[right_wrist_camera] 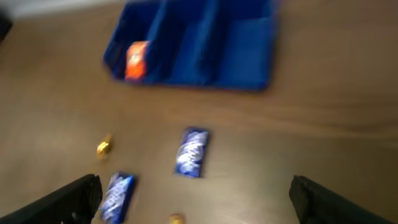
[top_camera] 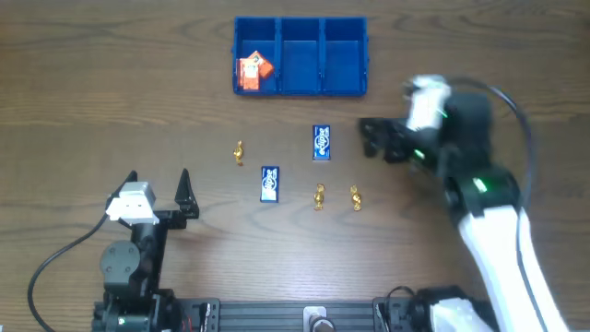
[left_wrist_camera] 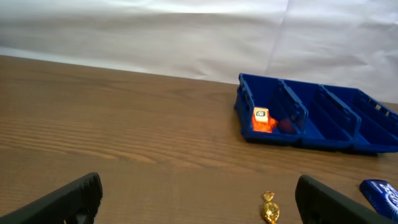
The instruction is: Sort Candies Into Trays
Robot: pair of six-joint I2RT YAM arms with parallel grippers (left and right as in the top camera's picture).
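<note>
Wood-grain table point(top_camera: 92, 92), blue plastic tray point(top_camera: 300, 57), crinkled gold candies point(top_camera: 319, 195), flat blue bars point(top_camera: 321, 143)

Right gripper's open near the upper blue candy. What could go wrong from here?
1. The blue candy near the open right gripper lies flat; a pinch may push it instead of gripping it.
2. Two gold candies lie close together; one grab could catch or knock both.
3. The tray has narrow compartments; a release near a divider could land with the orange candies.

Blue candy point(left_wrist_camera: 380, 194) cut by frame edge; tray point(right_wrist_camera: 205, 78) and orange candies point(right_wrist_camera: 137, 60) blurred.
</note>
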